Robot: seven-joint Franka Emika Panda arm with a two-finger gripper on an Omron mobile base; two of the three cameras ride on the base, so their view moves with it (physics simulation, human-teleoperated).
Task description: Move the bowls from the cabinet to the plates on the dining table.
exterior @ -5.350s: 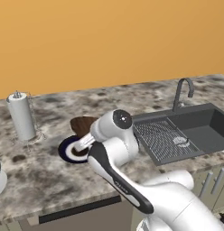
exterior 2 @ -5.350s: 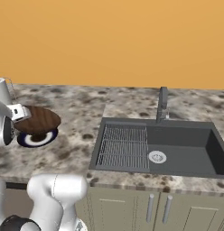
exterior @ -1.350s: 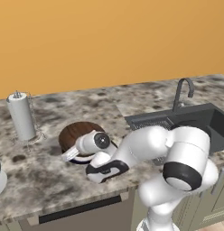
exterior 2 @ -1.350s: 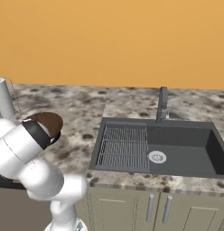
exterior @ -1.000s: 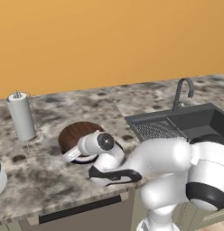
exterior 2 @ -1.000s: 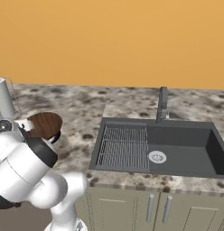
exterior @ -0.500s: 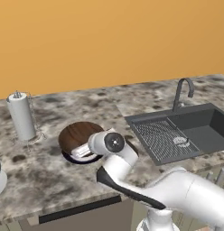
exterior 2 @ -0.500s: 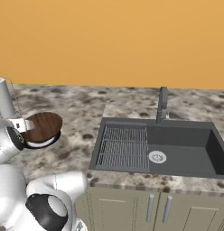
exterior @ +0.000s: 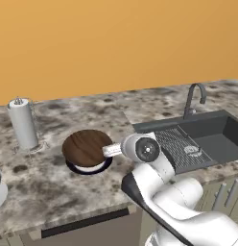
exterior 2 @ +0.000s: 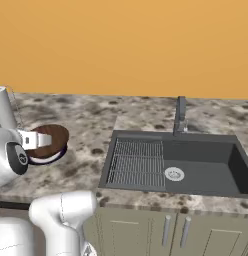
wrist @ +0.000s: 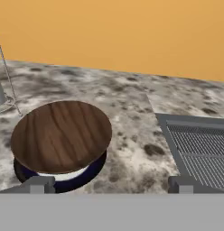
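Bowl (exterior: 85, 147): brown wood-grain, seated on plate (exterior: 90, 168).
Plate: dark-rimmed, near counter (exterior: 53, 187) front edge.
Gripper (wrist: 111, 184): wide open, empty.

1 brown bowl (exterior: 85, 147), 2 plates (exterior: 87, 167), 1 paper-towel roll (exterior: 22, 124), 1 sink (exterior: 207, 144), 1 faucet (exterior: 193, 98)

bowl: dark brown wood-grain bowl (exterior: 85, 148), round, level, resting on the plate
plate: dark-rimmed plate (wrist: 89, 174) with white inside, flat, mostly covered by the bowl
table: speckled stone top (exterior: 53, 185), carrying the plate
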